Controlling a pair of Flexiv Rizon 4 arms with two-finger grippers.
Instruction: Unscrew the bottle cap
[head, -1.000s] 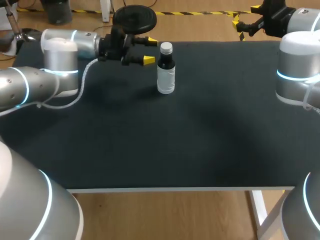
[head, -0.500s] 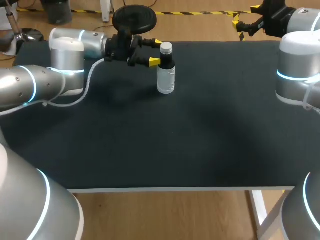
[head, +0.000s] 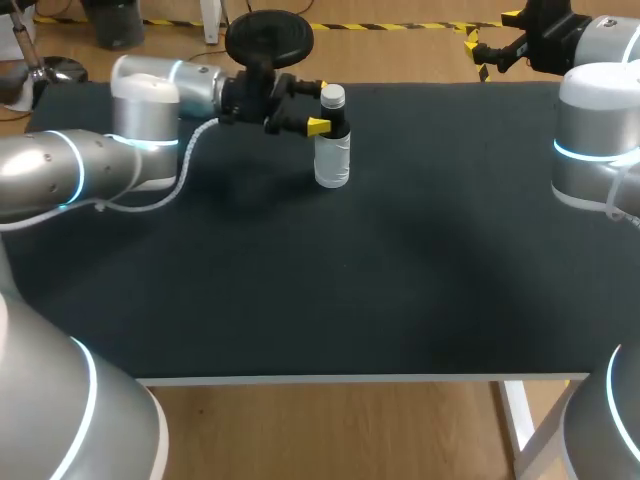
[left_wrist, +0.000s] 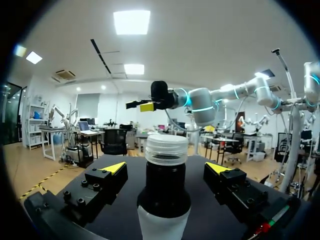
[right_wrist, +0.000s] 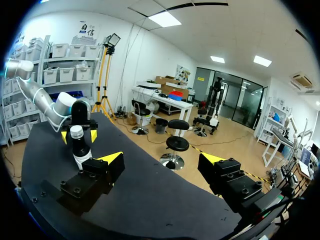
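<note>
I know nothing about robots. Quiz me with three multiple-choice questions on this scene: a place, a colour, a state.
1. Where is the bottle? A. Upright between the fingers of the left gripper. B. Lifted in the air. C. Lying on its side.
2. What colour is the bottle cap? A. Red. B. White. C. Blue.
3. How is the left gripper? A. Shut on the cap. B. Open, clear of the bottle. C. Out of sight.
Answers: 1 A, a yellow tip shows on each side of its neck. 2 B, it is pale above the dark neck. 3 B, gaps show beside both fingers.
</note>
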